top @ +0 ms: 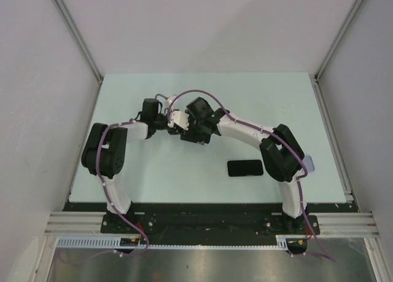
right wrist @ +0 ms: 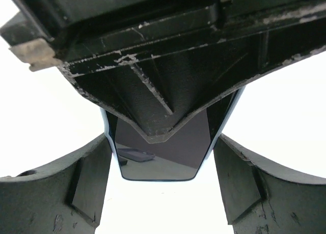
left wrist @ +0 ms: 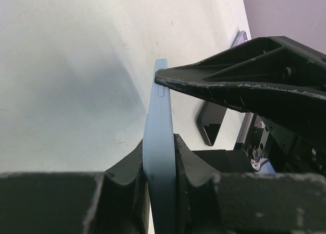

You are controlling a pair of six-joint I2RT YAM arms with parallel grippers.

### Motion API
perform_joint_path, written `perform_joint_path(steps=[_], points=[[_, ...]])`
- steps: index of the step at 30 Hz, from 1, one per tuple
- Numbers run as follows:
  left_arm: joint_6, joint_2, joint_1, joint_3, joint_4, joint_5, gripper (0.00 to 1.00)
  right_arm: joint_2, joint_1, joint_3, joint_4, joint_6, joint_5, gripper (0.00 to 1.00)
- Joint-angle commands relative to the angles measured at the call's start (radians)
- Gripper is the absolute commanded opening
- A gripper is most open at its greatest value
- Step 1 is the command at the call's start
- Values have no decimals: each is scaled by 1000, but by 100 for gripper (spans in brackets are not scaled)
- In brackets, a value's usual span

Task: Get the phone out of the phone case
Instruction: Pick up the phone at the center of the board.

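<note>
The left jaws are pressed together on the pale blue phone case, pinching it across its thickness, with the case seen edge-on in the left wrist view. The right jaws stand spread on either side of the phone, its dark glass face between them; whether they press on its edges cannot be told. Both arms meet above the middle of the counter, holding the cased phone off it. A black slab lies flat on the counter, well apart.

Step in hand, as judged: securing the case before separation; the phone appears seated in it. The next move calls for a firm hold on the case while the other jaws peel a corner or push the phone free.
</note>
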Motion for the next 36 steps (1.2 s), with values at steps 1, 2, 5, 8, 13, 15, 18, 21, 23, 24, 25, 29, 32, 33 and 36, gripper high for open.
perform_joint_path(steps=[1,2,5,8,13,15,18,21,23,24,25,29,32,33,36], points=[[14,0,-8,39,4,52,14,-63,2,14,56,-20,4,41],[15,-1,-9,41,2,54,12,-65,6,16,54,-20,4,42],[17,0,-9,42,-1,58,0,-68,7,25,45,-9,3,50],[20,-6,-11,44,-2,64,0,-70,-1,51,21,14,1,61],[34,-47,-9,48,-15,68,0,-112,-16,66,5,43,21,81],[45,-70,-9,50,-21,64,0,-131,-17,65,-1,46,43,100],[57,-93,-9,51,-33,57,0,-166,-22,59,-5,52,60,100],[74,-113,-8,56,-45,57,0,-203,-31,46,-11,77,70,100],[98,-139,-6,58,-50,61,0,-241,-42,34,-7,130,86,100],[107,-150,-6,58,-50,61,0,-255,-47,25,25,159,118,100],[127,-164,-6,56,-50,61,0,-287,-54,7,34,182,119,100],[186,-266,-3,56,-52,74,0,-376,-167,-26,73,345,17,100],[238,-357,-6,53,-52,83,0,-440,-292,-59,128,500,-311,100],[250,-380,-8,50,-52,80,0,-450,-377,-67,149,546,-485,100],[296,-466,-13,42,-52,75,0,-491,-522,-140,289,731,-713,96]])
